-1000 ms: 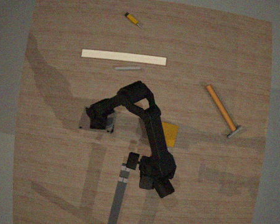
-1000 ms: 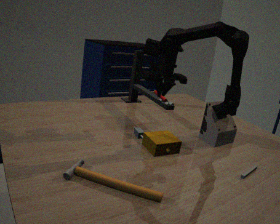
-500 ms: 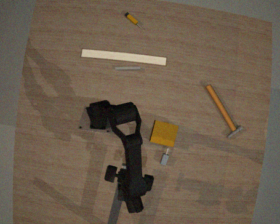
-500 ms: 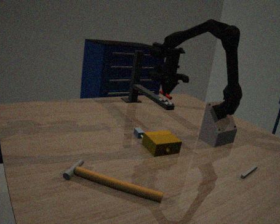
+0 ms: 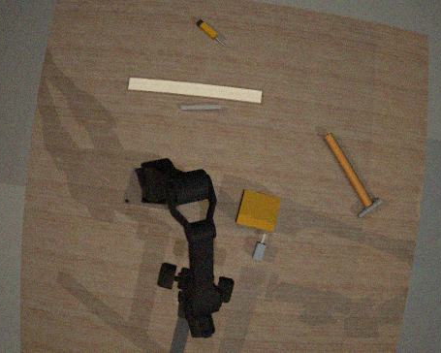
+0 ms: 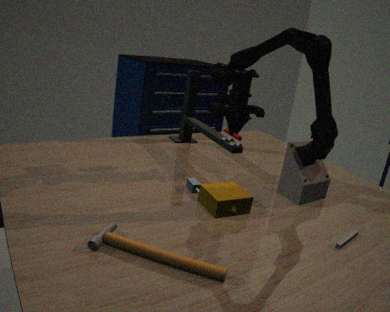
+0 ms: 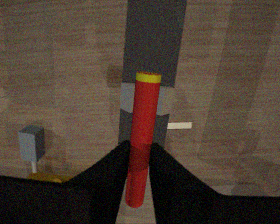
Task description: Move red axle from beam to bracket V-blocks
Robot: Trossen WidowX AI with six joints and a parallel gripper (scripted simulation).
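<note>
The gripper (image 6: 234,134) (image 7: 140,147) is clamping the red axle (image 6: 237,136) (image 7: 144,120) over the V-blocks (image 6: 231,141) (image 7: 127,97) at the bracket's (image 5: 179,339) (image 6: 210,132) (image 7: 154,40) end. The axle is lying roughly along the bracket arm, slightly skewed. It is probably behaving as stiff, light and smooth; mid-length is suiting the grip. Farther right, the yellow beam (image 5: 259,210) (image 6: 225,199) (image 7: 48,177) is resting on the desk (image 5: 286,160) (image 6: 116,193) (image 7: 77,75).

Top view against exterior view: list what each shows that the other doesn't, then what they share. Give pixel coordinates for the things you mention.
Only the top view: a yellow-handled tool (image 5: 208,30) and a long cream strip (image 5: 195,90).

Only the exterior view: the red axle (image 6: 237,137) (image 7: 146,112), the V-blocks (image 6: 231,142) (image 7: 127,97) and a blue drawer cabinet (image 6: 130,94).

Both: the hammer (image 5: 348,167) (image 6: 159,254), the yellow block (image 5: 259,210) (image 6: 225,192) (image 7: 44,177), a small grey bar (image 5: 201,108) (image 6: 347,239) and part of the bracket (image 5: 178,336) (image 6: 205,129) (image 7: 154,40).
</note>
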